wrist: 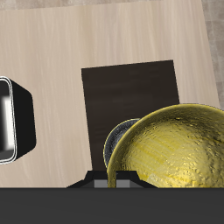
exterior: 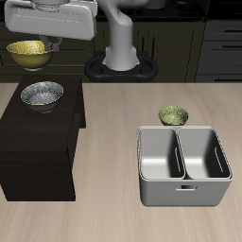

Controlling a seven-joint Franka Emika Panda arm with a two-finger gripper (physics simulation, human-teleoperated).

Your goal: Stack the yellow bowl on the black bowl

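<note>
currently the yellow bowl (exterior: 29, 53) is held in the air, upright, above the desk's back corner, clear of every surface. the gripper (exterior: 43, 45) is pinching its rim; in the wrist view the yellow bowl (wrist: 175, 149) fills the area next to the gripper body, and its mottled olive-yellow inside faces the camera. the fingertips themselves are hidden behind the rim, so the exact contact points cannot be told.

just below, and slightly nearer the desk's front edge, the black bowl (exterior: 42, 95) sits upright on a dark cabinet (exterior: 38, 142). its speckled grey inside is visible. in the wrist view only a crescent of the black bowl (wrist: 116, 140) shows past the rim of the yellow bowl, so the two overlap in plan but do not touch.

the dark cabinet (wrist: 131, 96) stands on the desk (exterior: 113, 208) along one side edge, with the black bowl near its back end.

well apart, toward the opposite side edge, a grey two-compartment caddy (exterior: 184, 165) rests near the front edge. a small green-tinted bowl (exterior: 173, 115) sits on the desk just behind the caddy, close to its back wall.
</note>
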